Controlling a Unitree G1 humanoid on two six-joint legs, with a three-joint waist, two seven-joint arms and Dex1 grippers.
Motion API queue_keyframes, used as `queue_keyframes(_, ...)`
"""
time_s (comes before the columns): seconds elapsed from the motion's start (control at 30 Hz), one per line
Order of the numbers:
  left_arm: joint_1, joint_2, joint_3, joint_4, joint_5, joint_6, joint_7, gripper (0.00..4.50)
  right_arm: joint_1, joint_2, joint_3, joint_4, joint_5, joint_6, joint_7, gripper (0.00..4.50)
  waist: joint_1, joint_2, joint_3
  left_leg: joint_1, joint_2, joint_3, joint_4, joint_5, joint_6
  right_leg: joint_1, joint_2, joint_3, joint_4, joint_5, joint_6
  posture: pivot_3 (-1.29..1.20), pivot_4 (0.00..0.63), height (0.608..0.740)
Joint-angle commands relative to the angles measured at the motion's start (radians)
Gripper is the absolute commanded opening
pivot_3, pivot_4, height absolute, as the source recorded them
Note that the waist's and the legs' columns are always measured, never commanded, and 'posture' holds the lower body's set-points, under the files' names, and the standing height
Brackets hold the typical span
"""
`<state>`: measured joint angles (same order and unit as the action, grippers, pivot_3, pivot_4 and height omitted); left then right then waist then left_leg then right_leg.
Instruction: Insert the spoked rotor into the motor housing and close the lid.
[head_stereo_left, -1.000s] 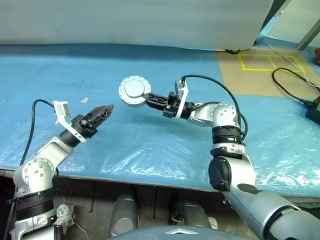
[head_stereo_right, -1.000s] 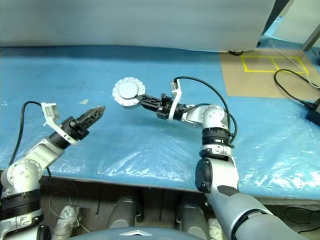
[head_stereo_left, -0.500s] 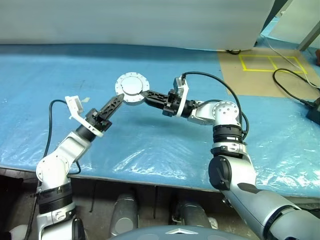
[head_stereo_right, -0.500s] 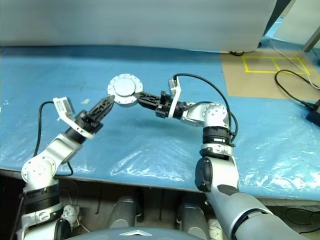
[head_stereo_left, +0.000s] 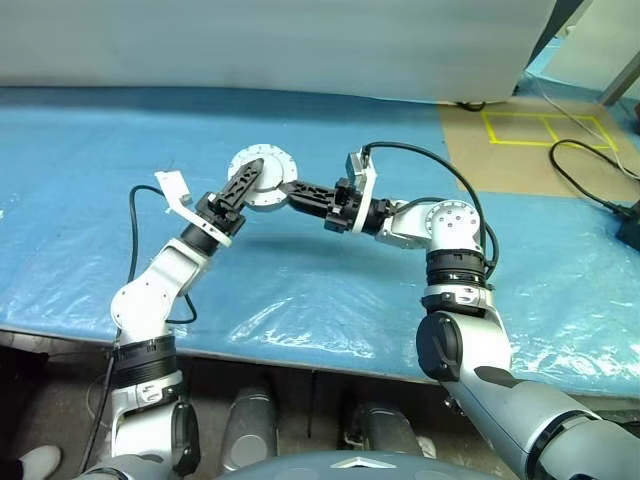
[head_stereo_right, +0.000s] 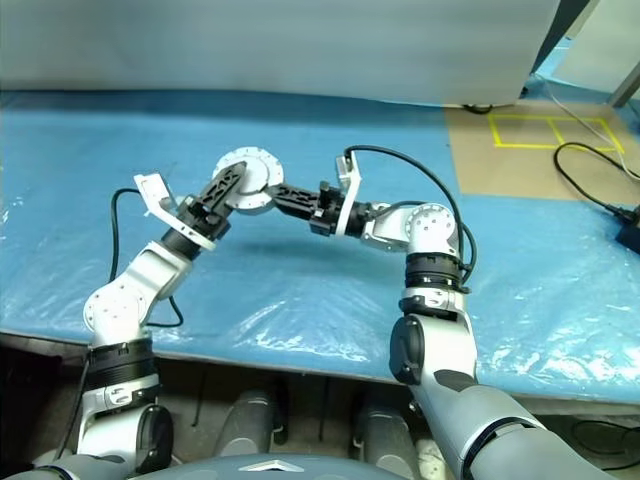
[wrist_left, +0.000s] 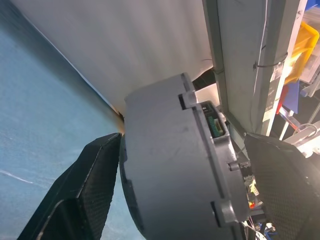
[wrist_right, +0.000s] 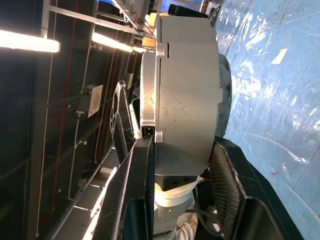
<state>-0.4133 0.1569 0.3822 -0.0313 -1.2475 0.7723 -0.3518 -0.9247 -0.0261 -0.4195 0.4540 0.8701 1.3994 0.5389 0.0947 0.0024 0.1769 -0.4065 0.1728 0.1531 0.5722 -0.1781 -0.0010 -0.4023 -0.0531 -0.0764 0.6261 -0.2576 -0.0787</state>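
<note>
Motor housing (head_stereo_left: 262, 177), round and silver with a bolted flange, is held up off the blue-covered counter (head_stereo_left: 300, 280), near its middle. Right gripper (head_stereo_left: 290, 190) has its fingers closed across the housing's thickness, one on each flat face, gripping at the edge nearest that arm. Left gripper (head_stereo_left: 250, 178) has its fingers spread wide, straddling the housing's opposite edge; one finger (wrist_left: 87, 185) lies against the casing, the other (wrist_left: 285, 185) stands clear. Counter around and beneath is bare blue sheet; open room on every side.
</note>
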Motion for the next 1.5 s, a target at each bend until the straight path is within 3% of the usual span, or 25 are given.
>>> queue_keyframes(0.03,0.0,0.001,-0.021,-0.004,0.0,0.002,-0.041,4.08,-0.023,0.013,-0.013,-0.055,0.066,-0.007,0.019,1.19,0.001,0.0,0.0,0.0,0.0,0.0,0.0,0.0,0.0,0.0,0.0,0.0,0.0,0.0,0.0,0.0,0.15,0.74)
queue_keyframes(0.23,0.009,0.006,-0.021,0.004,0.0,-0.003,-0.055,4.08,-0.021,0.012,-0.008,-0.052,0.059,-0.007,0.019,1.19,0.001,0.0,0.0,0.0,0.0,-0.001,0.001,0.0,0.0,0.0,0.0,0.0,0.0,0.0,0.001,0.0,0.15,0.74)
queue_keyframes(0.33,0.006,0.004,-0.014,0.029,0.016,-0.02,-0.057,3.69,-0.021,0.011,-0.007,-0.051,0.058,-0.008,0.019,1.19,0.001,0.0,0.0,0.0,0.0,-0.001,0.001,0.0,0.0,0.0,0.0,0.0,0.0,0.0,0.001,0.0,0.15,0.74)
queue_keyframes(0.37,0.003,0.004,-0.012,0.038,0.02,-0.025,-0.058,3.25,-0.022,0.011,-0.005,-0.05,0.057,-0.009,0.02,1.19,0.001,0.0,0.0,-0.001,0.0,-0.001,0.001,0.0,0.0,0.0,0.0,0.0,0.0,0.0,0.001,0.0,0.15,0.74)
queue_keyframes(0.47,-0.003,0.006,-0.012,0.055,0.03,-0.034,-0.065,2.86,-0.022,0.012,-0.004,-0.046,0.058,-0.013,0.019,1.19,0.002,0.0,0.0,-0.001,0.0,-0.001,0.001,0.0,0.0,0.001,0.0,-0.001,0.0,0.0,0.001,0.0,0.15,0.74)
queue_keyframes(0.8,-0.032,0.011,-0.027,0.08,0.048,-0.034,-0.067,2.85,-0.011,0.017,0.008,-0.052,0.055,-0.027,0.019,1.19,0.001,0.0,0.0,-0.001,0.0,-0.002,0.002,0.0,0.0,0.001,0.0,-0.001,0.0,0.001,0.001,0.0,0.15,0.74)
queue_keyframes(0.97,-0.036,0.017,-0.03,0.09,0.064,-0.038,-0.074,2.85,0.029,0.005,0.1,-0.138,-0.005,-0.157,0.058,1.19,0.0,0.0,0.0,-0.001,0.0,-0.002,0.002,0.0,0.0,0.001,0.0,-0.001,0.0,0.001,0.001,0.0,0.15,0.74)
queue_keyframes(1.0,-0.036,0.018,-0.029,0.094,0.068,-0.04,-0.074,2.85,0.029,0.005,0.099,-0.133,0.007,-0.149,0.063,1.91,0.0,0.0,0.0,-0.001,0.0,-0.002,0.002,0.0,0.0,0.001,0.0,-0.001,0.0,0.001,0.001,0.0,0.15,0.74)
queue_keyframes(1.13,-0.032,0.019,-0.025,0.102,0.086,-0.049,-0.077,2.85,0.012,0.01,0.06,-0.079,0.046,-0.095,0.048,3.11,0.001,0.0,0.0,0.0,0.0,-0.002,0.002,0.0,0.0,0.002,0.0,-0.001,0.0,0.001,0.002,0.0,0.15,0.74)
queue_keyframes(1.5,-0.034,0.034,0.006,0.109,0.101,-0.067,-0.09,2.74,-0.009,0.012,0.036,-0.039,0.039,-0.096,0.031,3.14,0.001,0.0,0.0,0.0,0.0,-0.003,0.004,0.0,0.0,0.002,0.0,-0.001,0.001,0.001,0.002,0.0,0.15,0.74)
